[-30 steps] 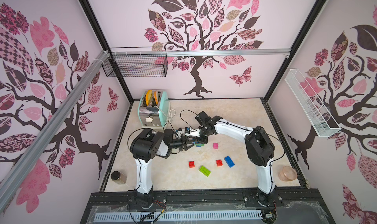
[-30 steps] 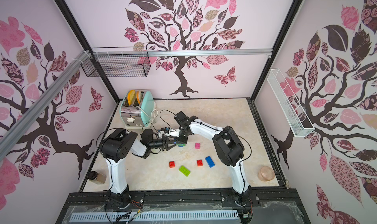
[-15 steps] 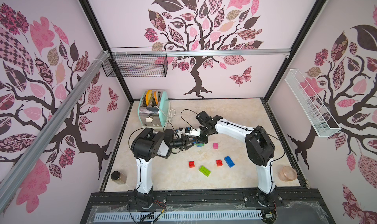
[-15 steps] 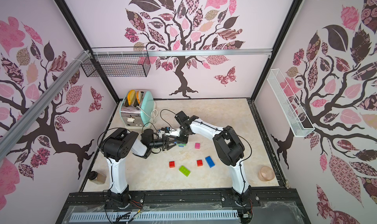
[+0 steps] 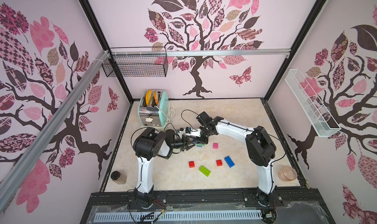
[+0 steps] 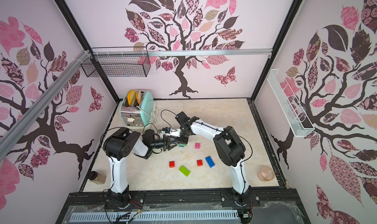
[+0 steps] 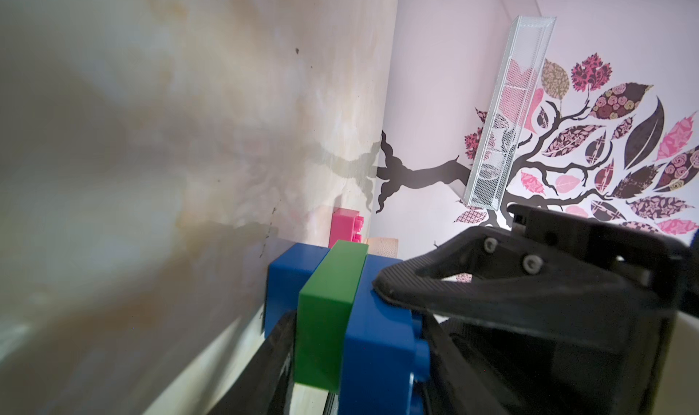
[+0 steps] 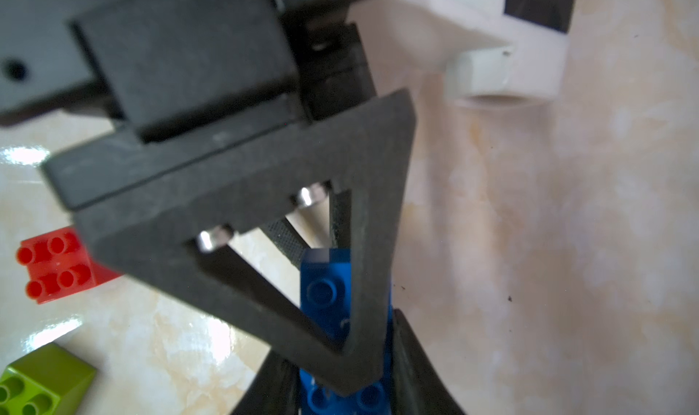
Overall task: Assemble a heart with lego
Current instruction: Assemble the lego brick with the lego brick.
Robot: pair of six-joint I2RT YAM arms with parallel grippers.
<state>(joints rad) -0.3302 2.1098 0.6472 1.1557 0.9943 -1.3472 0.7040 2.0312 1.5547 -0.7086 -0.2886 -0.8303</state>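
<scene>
You seemed to be pressing the first layers together mid-table: left gripper [image 5: 191, 145] clamped across the blue-green-blue stack [image 7: 329, 318], right gripper [image 5: 203, 140] pinched on its top blue brick [image 8: 325, 292]; next called for letting go and fetching the lime brick [image 5: 204, 170].

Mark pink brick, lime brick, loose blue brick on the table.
pink brick [image 5: 215, 145], in a top view, centre of its studded top.
lime brick [image 5: 204, 170], in a top view, middle of its studded top.
loose blue brick [image 5: 229, 161], in a top view, middle of its studded top.
</scene>
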